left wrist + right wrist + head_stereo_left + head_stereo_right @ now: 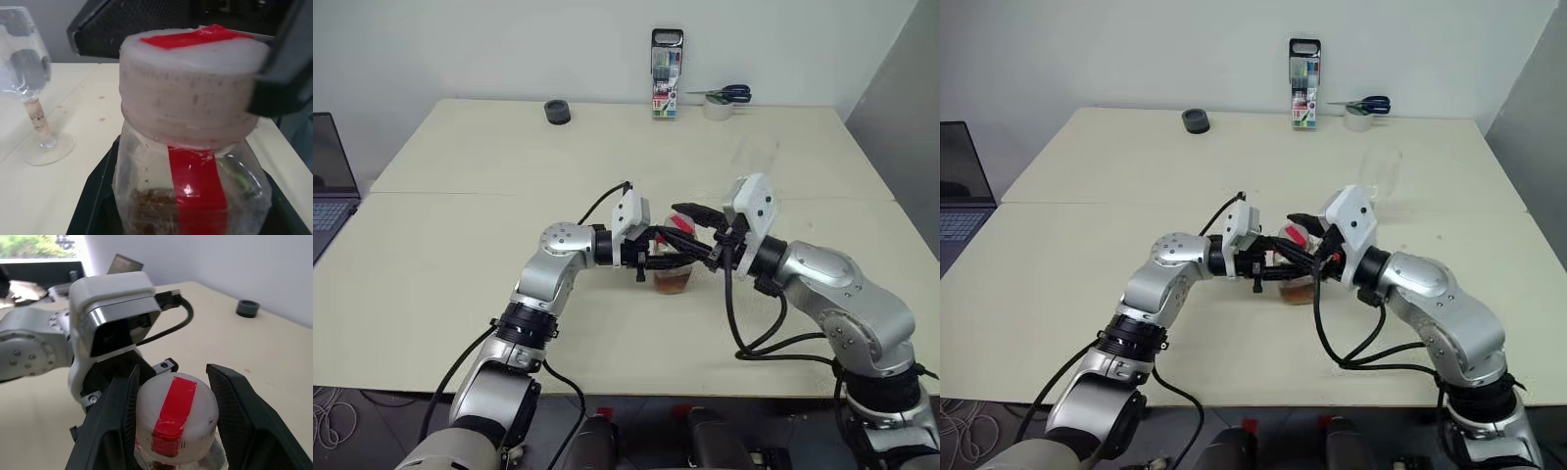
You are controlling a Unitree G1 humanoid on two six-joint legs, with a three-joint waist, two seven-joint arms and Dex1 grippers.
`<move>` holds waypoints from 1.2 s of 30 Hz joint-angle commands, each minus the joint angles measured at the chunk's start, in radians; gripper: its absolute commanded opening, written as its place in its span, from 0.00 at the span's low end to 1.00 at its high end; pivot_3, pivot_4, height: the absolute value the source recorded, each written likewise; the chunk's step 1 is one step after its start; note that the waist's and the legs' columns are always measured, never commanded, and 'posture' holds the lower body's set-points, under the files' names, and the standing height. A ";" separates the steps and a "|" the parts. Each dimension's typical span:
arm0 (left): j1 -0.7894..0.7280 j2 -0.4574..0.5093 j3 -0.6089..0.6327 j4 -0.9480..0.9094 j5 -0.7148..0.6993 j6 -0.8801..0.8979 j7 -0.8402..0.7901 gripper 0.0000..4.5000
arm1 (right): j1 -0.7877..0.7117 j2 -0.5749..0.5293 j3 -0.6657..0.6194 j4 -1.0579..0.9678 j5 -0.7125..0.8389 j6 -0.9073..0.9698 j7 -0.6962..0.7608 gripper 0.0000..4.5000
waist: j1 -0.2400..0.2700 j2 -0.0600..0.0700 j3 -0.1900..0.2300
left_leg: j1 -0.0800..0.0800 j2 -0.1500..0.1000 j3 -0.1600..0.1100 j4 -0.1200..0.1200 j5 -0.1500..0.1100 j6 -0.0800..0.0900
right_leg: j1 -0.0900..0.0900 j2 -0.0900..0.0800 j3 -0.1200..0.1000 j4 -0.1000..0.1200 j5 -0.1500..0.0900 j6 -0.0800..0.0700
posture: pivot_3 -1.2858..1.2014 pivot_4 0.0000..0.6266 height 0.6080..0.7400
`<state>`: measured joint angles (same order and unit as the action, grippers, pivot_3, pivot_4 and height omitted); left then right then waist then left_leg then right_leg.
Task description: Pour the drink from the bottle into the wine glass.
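The bottle (672, 277) is held up above the table in front of me, a little amber drink (156, 203) in its bottom. It is clear plastic with a red strip and a white, red-taped cap (175, 423). My left gripper (688, 262) reaches in from the left and is shut on the bottle's body. From the right, my right gripper (173, 373) straddles the cap, its black fingers (120, 423) pressed on both sides. The wine glass (1381, 172), clear and stemmed, stands upright farther back to the right, apart from both grippers, and is seen again as the wine glass (30, 73).
At the table's (460, 245) far edge stand a pen case (667, 73), scissors on a tape roll (719, 102) and a small dark round object (557, 112). A laptop (327, 181) sits off the left side.
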<state>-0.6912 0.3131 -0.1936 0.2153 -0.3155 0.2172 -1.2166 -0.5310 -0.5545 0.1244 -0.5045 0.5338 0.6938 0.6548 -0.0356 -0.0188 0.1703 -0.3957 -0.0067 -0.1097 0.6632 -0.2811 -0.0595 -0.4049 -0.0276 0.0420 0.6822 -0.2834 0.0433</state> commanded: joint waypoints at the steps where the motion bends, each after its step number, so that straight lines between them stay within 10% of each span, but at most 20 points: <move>1: -0.022 0.013 0.019 -0.052 -0.043 0.010 -0.032 0.39 | -0.116 -0.100 0.060 0.180 -0.040 -0.118 0.289 0.41 | -0.003 0.000 0.000 | 0.000 0.000 0.000 0.000 0.000 0.000 | 0.000 0.000 0.000 0.000 0.000 0.000 | 0.52 0.24 1.00; 6: -0.023 0.005 0.018 -0.046 -0.034 0.001 -0.027 0.39 | -0.199 -0.132 0.074 0.306 -0.036 -0.143 0.419 0.41 | -0.006 0.000 0.000 | 0.001 0.001 0.000 -0.001 0.000 0.000 | 0.000 0.001 0.000 0.000 0.000 0.000 | 0.52 0.24 1.00; 14: -0.025 -0.005 0.034 -0.017 -0.021 0.009 0.024 0.39 | -0.092 -0.129 -0.138 0.084 0.058 -0.005 0.199 1.00 | 0.004 0.000 0.000 | -0.002 -0.001 -0.001 0.001 0.000 0.000 | -0.001 -0.002 0.000 0.000 0.000 0.000 | 0.52 0.24 1.00; 26: -0.098 -0.038 0.038 0.096 -0.005 -0.029 0.035 0.39 | 0.134 0.179 -0.073 -0.270 -0.050 0.172 -0.440 1.00 | 0.001 0.001 0.000 | -0.001 0.000 -0.001 0.000 0.000 0.000 | -0.001 0.000 0.000 0.001 0.000 0.000 | 0.52 0.24 1.00; 36: -0.105 -0.038 0.035 0.109 0.001 -0.036 0.024 0.39 | 0.113 0.306 0.029 -0.210 -0.203 0.106 -0.550 1.00 | 0.000 0.001 0.000 | -0.001 0.000 -0.001 0.000 0.000 -0.001 | -0.001 0.000 0.000 0.001 0.000 0.000 | 0.52 0.24 1.00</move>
<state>-0.7666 0.2789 -0.1713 0.3526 -0.3074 0.2059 -1.1895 -0.3991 -0.2555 0.1507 -0.6992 0.3529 0.8335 0.1214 -0.0355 -0.0181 0.1704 -0.3968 -0.0068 -0.1108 0.6631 -0.2808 -0.0600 -0.4060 -0.0274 0.0423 0.6829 -0.2834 0.0433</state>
